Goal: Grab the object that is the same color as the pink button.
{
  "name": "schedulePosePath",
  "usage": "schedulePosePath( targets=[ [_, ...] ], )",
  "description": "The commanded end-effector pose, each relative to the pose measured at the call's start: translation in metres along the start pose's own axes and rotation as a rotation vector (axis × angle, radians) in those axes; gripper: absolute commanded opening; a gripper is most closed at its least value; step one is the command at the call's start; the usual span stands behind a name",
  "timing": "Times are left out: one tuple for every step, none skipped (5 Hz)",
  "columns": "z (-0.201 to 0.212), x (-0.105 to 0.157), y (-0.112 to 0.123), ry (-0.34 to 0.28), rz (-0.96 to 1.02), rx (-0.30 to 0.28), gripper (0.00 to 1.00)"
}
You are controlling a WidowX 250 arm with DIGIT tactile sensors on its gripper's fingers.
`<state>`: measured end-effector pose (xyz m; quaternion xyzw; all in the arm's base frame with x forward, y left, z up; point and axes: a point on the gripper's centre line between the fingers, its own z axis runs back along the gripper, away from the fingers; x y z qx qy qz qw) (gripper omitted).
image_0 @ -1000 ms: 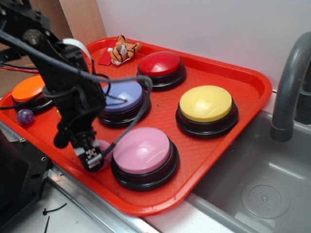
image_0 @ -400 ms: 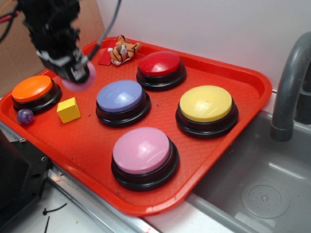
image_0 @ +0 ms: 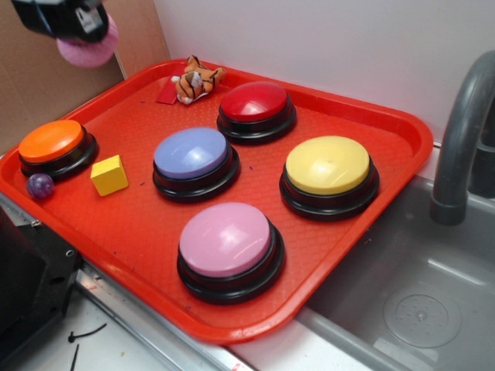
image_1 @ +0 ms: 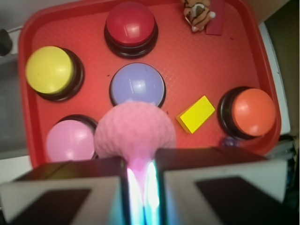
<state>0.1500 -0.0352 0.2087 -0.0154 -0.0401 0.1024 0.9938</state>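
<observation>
fingers (image_1: 140, 174) clamping pink ball (image_1: 135, 130), apparently above tray (image_1: 187, 61)

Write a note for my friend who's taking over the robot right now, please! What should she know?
Gripper: jaws shut on the pink ball, held high above the red tray's left back corner.
Pink button: untouched at the tray's front, beside the lavender-blue button.
Done: the matching-colour ball is grabbed and lifted clear.
Left: just keep the grip steady; nothing else needs picking up. Purple marble and yellow block sit on the tray.
</observation>
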Motion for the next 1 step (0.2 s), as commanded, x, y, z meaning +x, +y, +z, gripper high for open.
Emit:
schedulePosePath(
  targets=[
    [0.0196, 0.0052, 0.0053, 0.004, -0.03, 0.005, 0.0]
  ],
)
